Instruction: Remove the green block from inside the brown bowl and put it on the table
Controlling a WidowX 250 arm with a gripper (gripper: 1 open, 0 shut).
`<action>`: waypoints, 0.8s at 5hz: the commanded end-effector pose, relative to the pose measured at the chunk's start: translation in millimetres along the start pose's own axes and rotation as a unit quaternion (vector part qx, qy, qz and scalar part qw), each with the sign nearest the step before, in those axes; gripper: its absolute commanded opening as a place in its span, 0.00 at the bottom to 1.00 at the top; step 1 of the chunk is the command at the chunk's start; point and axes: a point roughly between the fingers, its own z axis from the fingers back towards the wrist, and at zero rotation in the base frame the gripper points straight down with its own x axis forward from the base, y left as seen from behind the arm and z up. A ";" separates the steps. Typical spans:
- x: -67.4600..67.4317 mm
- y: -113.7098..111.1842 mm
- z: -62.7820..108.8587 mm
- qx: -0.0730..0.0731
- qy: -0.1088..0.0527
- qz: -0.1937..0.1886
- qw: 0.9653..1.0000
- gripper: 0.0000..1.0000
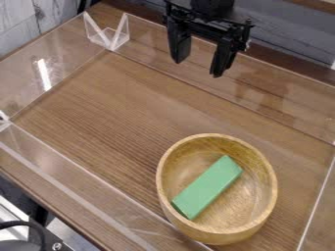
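- Here's the setting: a brown wood-grain tabletop [124,118] fenced in by low clear acrylic walls [59,172], with a dim grey background behind the far edge.
- Up at the top of the view, the black robot gripper [201,57] hangs above the far side of the table, pointing straight down, its dark fingers [221,61] spread wide with nothing between them.
- That wide spread makes sense as a ready stance, I'd say: open jaws leave room to drop over a flat piece before closing.
- Down in the near right corner sits the round, shallow light-brown wooden bowl [178,164], thick-rimmed, close to the front acrylic wall.
- And there's the target: the small flat bright green block [209,187] lies inside the bowl, stretched diagonally across its floor, one end toward the far right rim, the other toward the near left.
- It looks to rest flat on the bottom, which keeps it settled but leaves only its thin edges to pinch.
- Gripper and bowl are well apart, so by my reading the task hasn't started; the block isn't out yet.
- A small clear folded acrylic piece [108,31] stands at the far left, out of the way.
- The next move likely calls for travelling toward the bowl, lining the fingers across the block's narrow width, then descending inside the rim.
- The risk, as I judge it: a finger clipping the thick rim, or the block sliding on the curved wood.
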 end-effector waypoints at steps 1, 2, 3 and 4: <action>-7.2 -5.8 -6.3 -0.001 0.009 -0.012 1.000 1.00; -26.6 -24.3 -12.0 -0.001 0.004 -0.050 0.999 1.00; -39.0 -39.1 -12.5 -0.001 -0.004 -0.090 0.996 1.00; -46.1 -47.9 -14.9 0.000 -0.007 -0.099 0.995 1.00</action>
